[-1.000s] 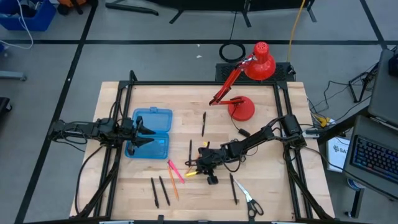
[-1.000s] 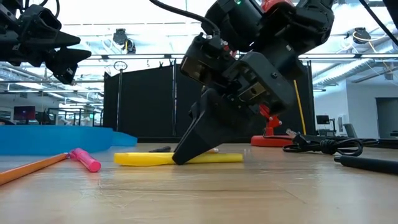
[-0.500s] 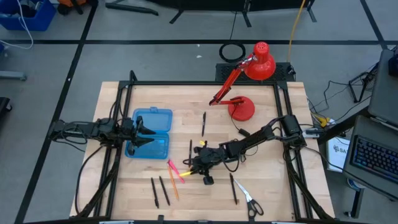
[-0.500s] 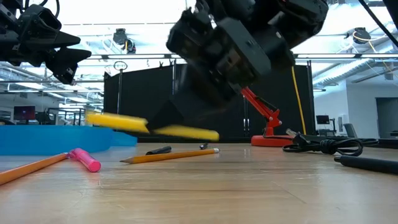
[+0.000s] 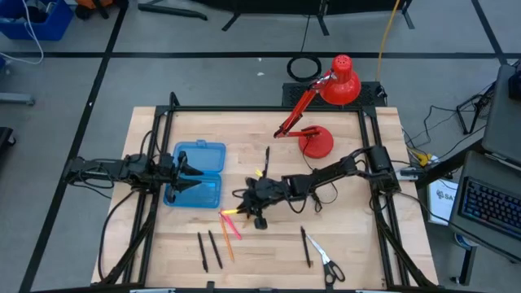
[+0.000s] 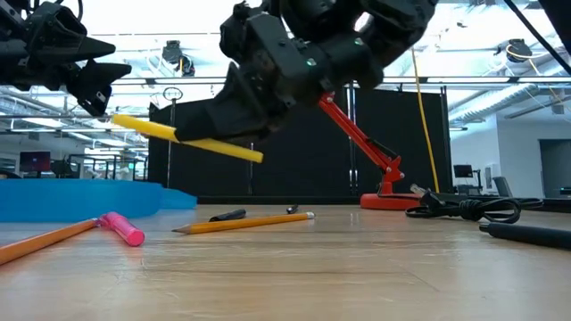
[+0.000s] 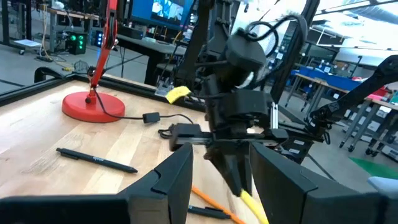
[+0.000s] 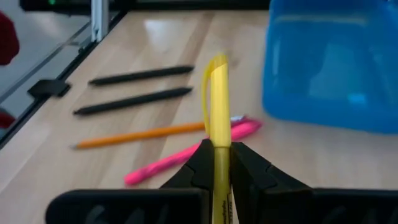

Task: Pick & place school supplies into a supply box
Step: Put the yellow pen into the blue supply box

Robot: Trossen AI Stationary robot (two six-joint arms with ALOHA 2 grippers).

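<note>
My right gripper [image 5: 247,203] hangs above the table's middle, just right of the supply box, and is shut on a yellow marker [image 6: 147,129]. The supply box [image 5: 199,175] is a flat translucent blue case lying on the table's left half. My left gripper [image 5: 186,174] waits level over the box, its fingers open [image 7: 221,180] with nothing between them. A pink marker [image 5: 230,226], an orange pencil [image 5: 226,244], two black pens [image 5: 210,250] and scissors [image 5: 328,264] lie flat on the wood nearer the front edge. My right gripper pinches the yellow marker's barrel [image 8: 217,140] between its two fingers. The fingers come from the table's right, slanting slightly down, and lie along the marker. Its free end [image 8: 216,65] sticks out ahead of the fingertips toward the box. The marker is tilted and clear of the table.
A red desk lamp [image 5: 317,140] with its black cable [image 6: 464,211] stands at the back right. A black pen [image 5: 266,160] lies behind my right gripper, another [image 5: 305,246] beside the scissors. A pencil [image 6: 245,223] lies on the wood below the raised marker.
My right gripper has risen and gone toward the table's left and far side, nearer the supply box. The yellow marker, which lay on the wood in its fingers, is now lifted clear and tilted. The pencil behind it stayed where it was.
</note>
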